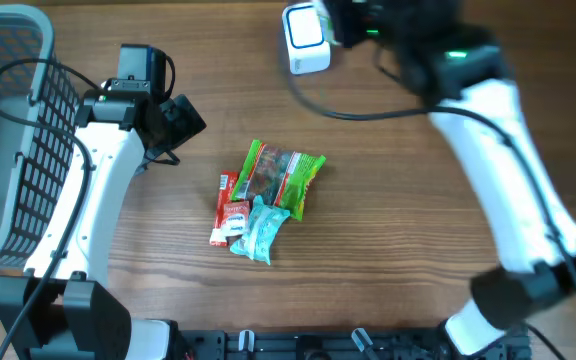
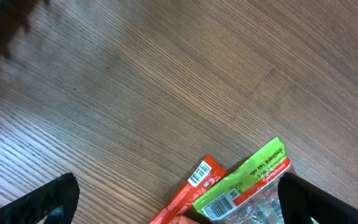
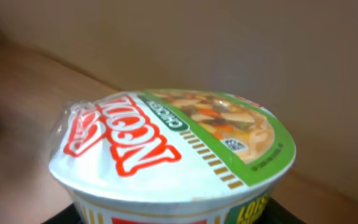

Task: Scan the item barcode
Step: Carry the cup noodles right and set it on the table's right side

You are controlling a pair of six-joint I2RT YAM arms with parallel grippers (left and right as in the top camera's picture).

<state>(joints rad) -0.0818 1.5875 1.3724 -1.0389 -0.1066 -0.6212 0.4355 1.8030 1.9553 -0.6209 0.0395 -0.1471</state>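
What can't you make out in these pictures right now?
Noodle cup: right wrist view, bottom edge cuts off its body; no barcode shows. Overhead, I cannot find it.
Green packet: left wrist view, bottom edge and a finger of the left gripper cut it off.
Teal packet: overhead, print too small to read.
Basket: overhead, left edge cuts it off.

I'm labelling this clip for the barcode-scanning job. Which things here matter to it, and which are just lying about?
In the job:
- noodle cup, held in the right tool
- white scanner

Lying about:
- green packet
- red packet
- teal packet
- basket
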